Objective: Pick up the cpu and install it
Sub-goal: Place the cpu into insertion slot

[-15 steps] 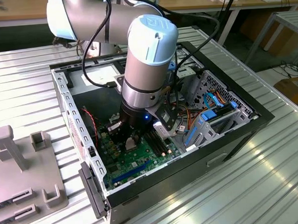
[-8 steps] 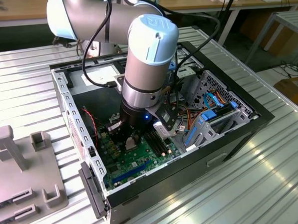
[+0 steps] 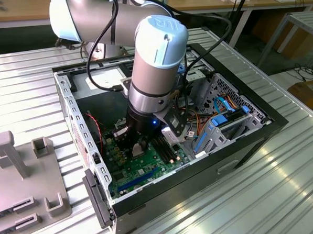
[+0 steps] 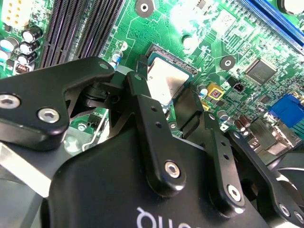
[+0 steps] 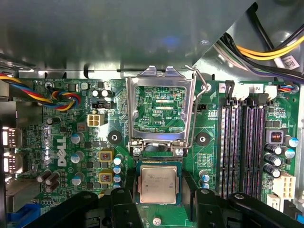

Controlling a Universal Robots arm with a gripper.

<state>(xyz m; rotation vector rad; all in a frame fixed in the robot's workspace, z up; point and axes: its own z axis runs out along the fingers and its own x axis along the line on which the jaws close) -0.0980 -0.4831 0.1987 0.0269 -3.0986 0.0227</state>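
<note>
The cpu (image 5: pixel 158 184) is a flat square chip with a silvery-grey top, lying level in the socket on the green motherboard (image 5: pixel 95 142). My gripper (image 5: pixel 158 187) straddles it, with a black finger (image 5: pixel 124 190) tight against each of two opposite edges. In the second wrist view the cpu (image 4: pixel 164 80) sits between the same fingertips (image 4: pixel 138 88), low over the board. The socket's hollow metal frame (image 5: pixel 160 76) stands flipped open just beyond the chip. In the exterior view my gripper (image 3: pixel 137 148) reaches down into the open computer case (image 3: pixel 66 100).
Black memory slots (image 5: pixel 242 142) run beside the socket, and coloured cables (image 5: pixel 57 97) cross the board's other side. A drive cage with blue clips (image 3: pixel 225 118) fills the case at the exterior view's right. A grey fixture (image 3: pixel 23 176) lies on the table at the exterior view's left.
</note>
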